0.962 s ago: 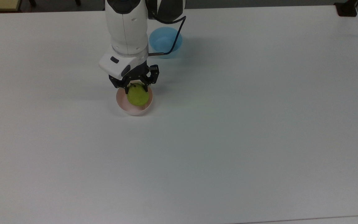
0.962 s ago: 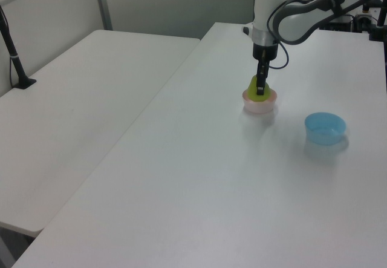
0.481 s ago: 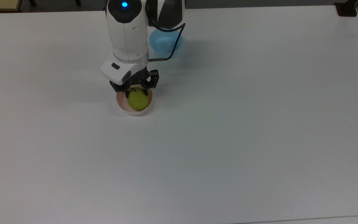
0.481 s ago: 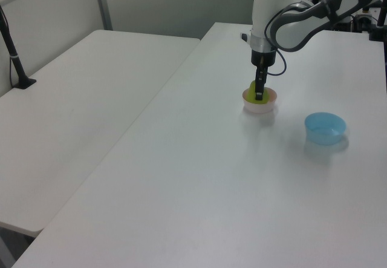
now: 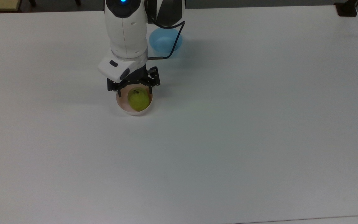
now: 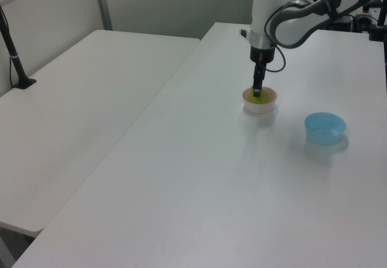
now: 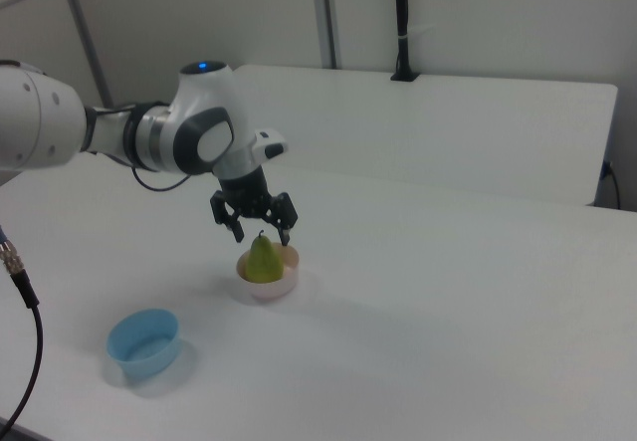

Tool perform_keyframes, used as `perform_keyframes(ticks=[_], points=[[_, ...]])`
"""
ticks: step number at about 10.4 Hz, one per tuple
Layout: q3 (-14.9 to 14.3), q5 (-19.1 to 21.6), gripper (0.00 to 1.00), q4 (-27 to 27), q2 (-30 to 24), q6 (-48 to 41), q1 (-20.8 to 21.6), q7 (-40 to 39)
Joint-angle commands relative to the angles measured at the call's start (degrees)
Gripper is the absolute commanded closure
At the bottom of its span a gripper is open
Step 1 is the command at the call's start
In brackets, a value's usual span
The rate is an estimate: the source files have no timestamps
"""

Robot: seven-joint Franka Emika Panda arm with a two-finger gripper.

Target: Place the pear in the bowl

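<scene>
Standing stem-up in the pink bowl [image 5: 123, 105], the pear [image 5: 138, 99] sits directly beneath the gripper [image 5: 134, 89], whose spread fingers hover clear of it.

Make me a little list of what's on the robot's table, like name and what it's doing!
pear: yellow-green, sitting stem up inside the pink bowl
pink bowl: on the white table, holding the pear
gripper: open, just above the pear, not touching it
blue bowl: stands apart from the pink bowl, nothing seen inside
table: white
job: looks done, pear is in the bowl
</scene>
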Motion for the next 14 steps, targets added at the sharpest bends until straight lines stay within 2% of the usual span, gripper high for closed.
perform_keyframes(ticks=[1,3,5,6,7,8,10,14], points=[[-0.19,-0.16,0.00,7.80,-4.78,-13.98,0.54,0.28],[-0.19,-0.16,0.00,12.03,-8.91,-24.18,0.71,0.19],[-0.27,0.46,0.00,13.19,-14.00,-33.06,0.97,1.32],[-0.19,0.63,0.00,13.02,-16.55,-35.46,0.98,4.46],[-0.19,2.29,0.00,12.67,-18.40,-35.57,0.28,7.63],[-0.19,4.22,0.00,12.14,-18.86,-35.22,-0.68,7.22],[3.14,3.80,0.00,12.22,-18.42,-34.69,-4.19,2.94],[3.33,3.27,0.00,12.31,-17.63,-34.78,-3.68,3.26]])
